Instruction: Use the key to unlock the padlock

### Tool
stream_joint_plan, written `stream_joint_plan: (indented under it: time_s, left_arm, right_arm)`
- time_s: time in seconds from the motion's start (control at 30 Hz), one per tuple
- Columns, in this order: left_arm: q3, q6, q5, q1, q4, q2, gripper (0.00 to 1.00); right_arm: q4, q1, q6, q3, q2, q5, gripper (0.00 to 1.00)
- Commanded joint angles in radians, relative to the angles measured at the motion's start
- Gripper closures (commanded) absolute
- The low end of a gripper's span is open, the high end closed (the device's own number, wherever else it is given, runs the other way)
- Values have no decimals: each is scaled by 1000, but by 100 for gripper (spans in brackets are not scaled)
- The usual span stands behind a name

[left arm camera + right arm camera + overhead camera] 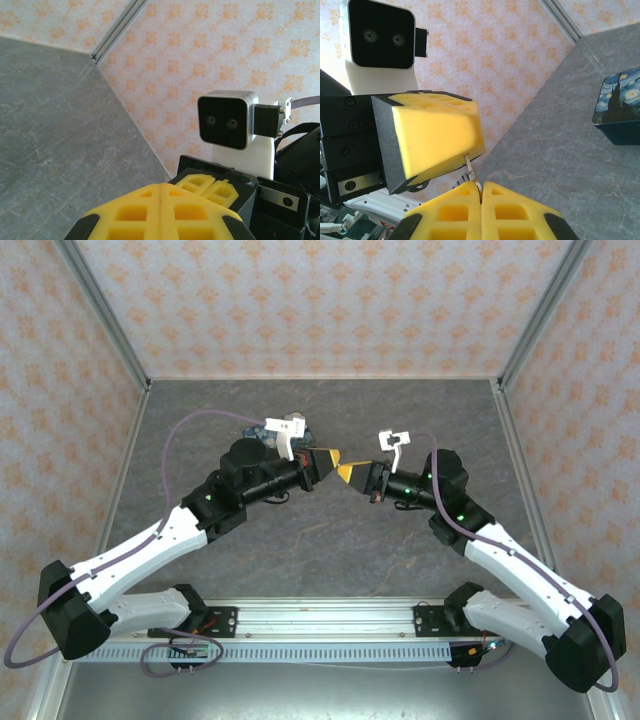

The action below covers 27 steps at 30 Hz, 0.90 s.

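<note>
The table lay grey and bare beneath my arms, because I had brought the work up off it and into the air between them. The painted tin box sat well apart at the far side, behind my left wrist, out of the way of both arms. My left hand and right hand met tip to tip above the middle of the table. I judged this was so that the left could pass the key to the right. The left hand's fingers were pressed fully together. A thin metal piece came out from under their tip, a short straight stem ending in a small loop. My right hand was also closed all the way, its two fingertips pinching that loop. I took the piece for the key, gripped by its ring so a twist of the wrist would turn it. The padlock itself I could not make out. I judged it was in neither hand's pinch.
</note>
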Motion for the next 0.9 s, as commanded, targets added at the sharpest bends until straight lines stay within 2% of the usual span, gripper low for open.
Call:
stream_joint_plan:
  time_s: [0.0, 0.07, 0.1, 0.13, 0.17, 0.23, 0.43, 0.6, 0.73, 0.87]
  left_arm:
    - [5, 30, -4, -8, -6, -12, 100]
    - [12, 32, -23, -8, -25, -15, 97]
    - [18, 35, -38, -7, -43, -18, 85]
    - [26, 42, -64, -7, -71, -22, 66]
    - [43, 53, -99, -4, -117, -24, 54]
    - [73, 63, -158, 22, -212, -20, 44]
    - [65, 4, -176, 191, -310, -14, 14]
    - [64, -4, -204, 359, -400, 18, 1]
    - [68, -5, -225, 486, -430, 83, 0]
    - [66, -23, -174, 590, -384, 176, 0]
  right_arm:
    - [9, -3, -25, 32, -20, 15, 99]
    - [-9, -3, -32, 35, -23, 23, 99]
    - [-21, -4, -41, 37, -24, 29, 100]
    - [-41, -2, -51, 40, -26, 34, 100]
    - [-63, -3, -63, 43, -28, 39, 100]
    - [-111, -3, -89, 48, -38, 59, 100]
    - [-221, -3, -145, 42, -87, 128, 100]
    - [-274, -2, -160, 32, -117, 158, 100]
    - [-298, -3, -163, 20, -131, 175, 100]
    - [-317, -3, -160, 19, -139, 174, 100]
